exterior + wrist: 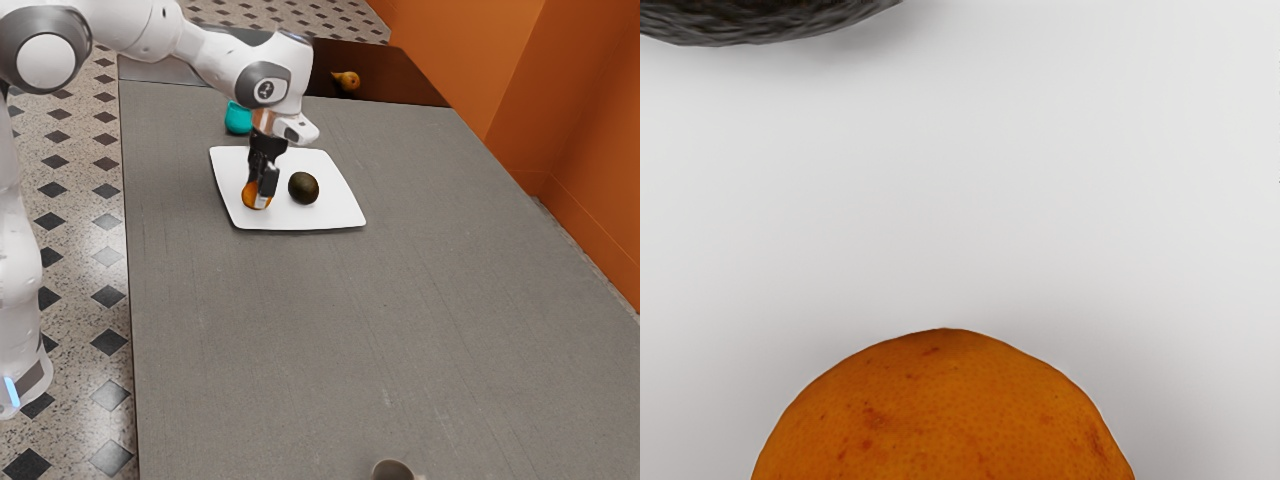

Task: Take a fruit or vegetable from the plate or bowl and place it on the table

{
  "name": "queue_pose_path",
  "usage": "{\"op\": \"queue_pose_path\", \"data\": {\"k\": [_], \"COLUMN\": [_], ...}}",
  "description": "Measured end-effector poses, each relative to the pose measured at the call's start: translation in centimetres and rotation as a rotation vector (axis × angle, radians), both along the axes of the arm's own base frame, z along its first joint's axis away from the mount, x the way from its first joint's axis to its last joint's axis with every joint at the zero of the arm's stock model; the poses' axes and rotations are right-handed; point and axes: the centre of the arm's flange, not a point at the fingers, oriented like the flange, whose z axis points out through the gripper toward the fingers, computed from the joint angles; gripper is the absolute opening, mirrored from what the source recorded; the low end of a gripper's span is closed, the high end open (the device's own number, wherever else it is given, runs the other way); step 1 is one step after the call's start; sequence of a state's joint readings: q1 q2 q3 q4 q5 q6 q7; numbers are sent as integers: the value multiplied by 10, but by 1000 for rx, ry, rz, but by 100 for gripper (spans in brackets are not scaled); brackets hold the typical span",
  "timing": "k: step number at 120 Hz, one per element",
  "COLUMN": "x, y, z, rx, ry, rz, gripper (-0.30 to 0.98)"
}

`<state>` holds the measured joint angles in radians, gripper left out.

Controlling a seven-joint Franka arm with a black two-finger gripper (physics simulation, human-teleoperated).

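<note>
From the exterior view's left edge my arm (150,25) reaches over to the upper left of the frame, where a teal object (238,119) sits on the grey table (380,300), partly hidden behind it. Just nearer, the orange (249,197) is on the left part of the white plate (325,213), with my gripper (258,192) down at it, though I can't tell whether I have a grip on it or not. To its right on the plate I see a dark avocado (303,188), then a pear (346,80) at upper centre on a brown surface (400,85), and a round grey rim (392,470) at bottom centre.
</note>
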<state>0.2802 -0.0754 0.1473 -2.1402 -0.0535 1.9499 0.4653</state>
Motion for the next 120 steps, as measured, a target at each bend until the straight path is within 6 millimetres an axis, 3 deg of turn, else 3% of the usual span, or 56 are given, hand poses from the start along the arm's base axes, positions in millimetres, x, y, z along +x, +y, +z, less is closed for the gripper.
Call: {"op": "queue_pose_path", "data": {"k": [11, 24, 35, 43, 49, 63, 76, 89, 95, 106, 115, 120], "x": [0, -2, -11, -13, -9, 37, 78, 88, 86, 85, 88, 90], "y": [1, 3, -12, -45, -76, -180, -254, -300, -314, -318, -300, -286], "z": [1, 6, 48, 84, 100, 132, 111, 75, 70, 67, 69, 80], "rx": [1, 9, 36, 69, 87, 135, 119, 89, 83, 78, 78, 85], "ry": [-6, -19, -91, -136, -146, -153, -93, -15, 0, 16, 19, 2], "rz": [-3, -4, -32, -97, -153, -331, -440, -491, -503, -488, -441, -409], "gripper": [40, 35, 33, 34, 34, 34, 34, 33, 43, 55, 61, 63]}}
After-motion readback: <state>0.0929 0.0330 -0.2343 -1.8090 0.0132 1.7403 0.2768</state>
